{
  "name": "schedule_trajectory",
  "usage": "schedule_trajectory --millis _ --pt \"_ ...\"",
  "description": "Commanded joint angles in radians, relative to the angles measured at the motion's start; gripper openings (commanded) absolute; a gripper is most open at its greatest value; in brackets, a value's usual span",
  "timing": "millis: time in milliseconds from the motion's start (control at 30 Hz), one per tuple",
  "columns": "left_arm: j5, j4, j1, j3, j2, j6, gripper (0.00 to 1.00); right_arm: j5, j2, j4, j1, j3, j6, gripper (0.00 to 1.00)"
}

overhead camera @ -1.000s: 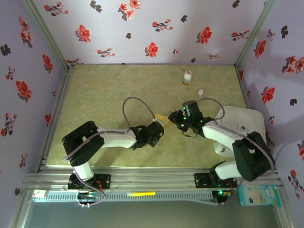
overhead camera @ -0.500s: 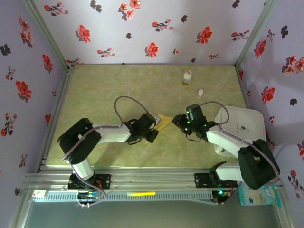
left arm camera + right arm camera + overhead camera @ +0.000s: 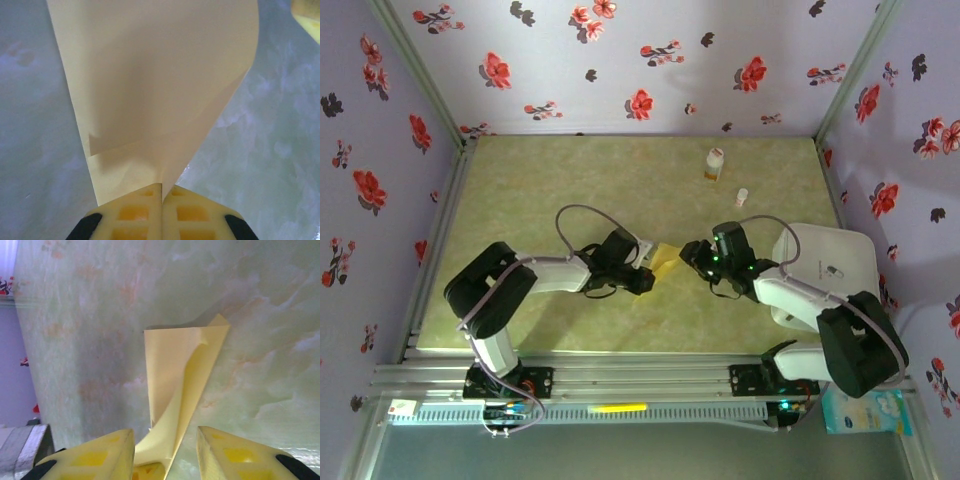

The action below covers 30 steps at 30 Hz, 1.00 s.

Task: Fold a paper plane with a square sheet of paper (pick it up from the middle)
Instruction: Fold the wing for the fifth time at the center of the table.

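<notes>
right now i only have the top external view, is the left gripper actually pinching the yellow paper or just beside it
Observer: Pinching it. In the left wrist view the left gripper has its pads shut together on the near end of the square sheet of paper.
Operator: and the right one
Observer: The right gripper is open in its wrist view, one finger either side of the paper, not clamped.
Operator: is the sheet flat
Observer: No, folded over, with a loose flap curling up off the layer beneath.
</notes>
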State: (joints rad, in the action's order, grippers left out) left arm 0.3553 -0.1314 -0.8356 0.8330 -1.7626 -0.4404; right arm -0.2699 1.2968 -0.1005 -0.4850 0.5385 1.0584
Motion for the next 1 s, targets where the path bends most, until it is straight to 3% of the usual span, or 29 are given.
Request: schedule_trajectory --millis 0,633,800,967 --pt "0.085 -0.068 0.022 -0.013 -0.028 -0.043 0.00 -0.039 0.023 -0.060 0.004 -0.018 0.016 0.37" --pt "0.246 -0.293 0.078 -0.056 -0.126 -0.222 0.00 -0.133 0.128 -0.168 -0.038 -0.023 -0.027 0.32" --pt "0.229 -0.265 0.079 -0.061 -0.103 -0.214 0.00 -0.090 0.116 -0.137 -0.041 -0.019 -0.025 0.31" --pt "0.108 -0.203 0.073 -0.088 -0.046 -0.166 0.00 -0.035 0.048 -0.053 -0.041 0.010 0.000 0.36"
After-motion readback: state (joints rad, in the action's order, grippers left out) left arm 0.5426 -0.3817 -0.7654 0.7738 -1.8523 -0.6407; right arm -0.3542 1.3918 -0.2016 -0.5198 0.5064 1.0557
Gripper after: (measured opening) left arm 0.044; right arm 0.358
